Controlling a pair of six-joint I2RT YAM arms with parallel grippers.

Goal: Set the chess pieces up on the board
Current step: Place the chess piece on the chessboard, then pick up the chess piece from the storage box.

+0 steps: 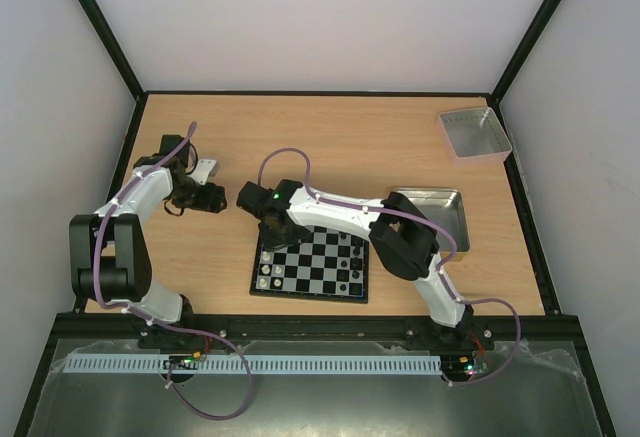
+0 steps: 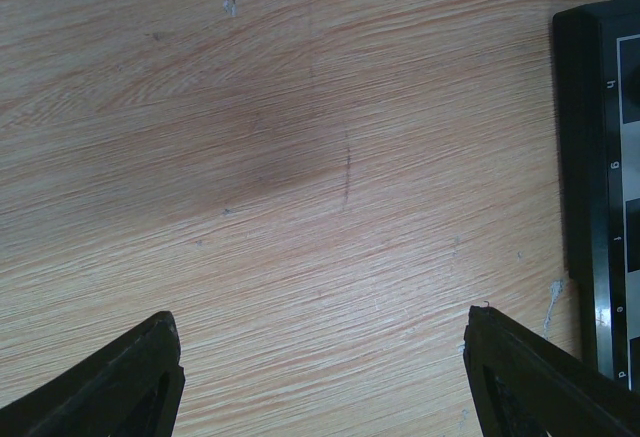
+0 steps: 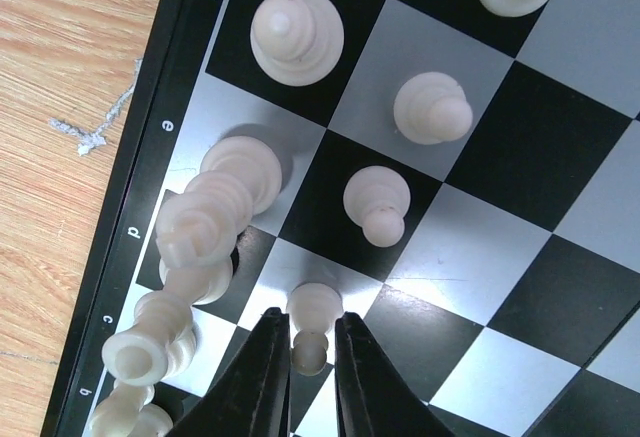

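R pincer [image 3: 313,319] gripping white plastic pawn [image 3: 315,302], tall white chessmen [image 3: 205,222] crowding alongside, partly cut off, L pincer [image 2: 320,317] released above wood table [image 2: 300,107]

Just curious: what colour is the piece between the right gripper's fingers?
Creamy white; the piece shows best in the right wrist view.

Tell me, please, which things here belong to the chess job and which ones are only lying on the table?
Belong to the job:
- board
- white chess pieces
- black chess pieces
- white pawn, held by the right gripper

Only lying about:
- silvery tray, right of the board
- grey tin, far right corner
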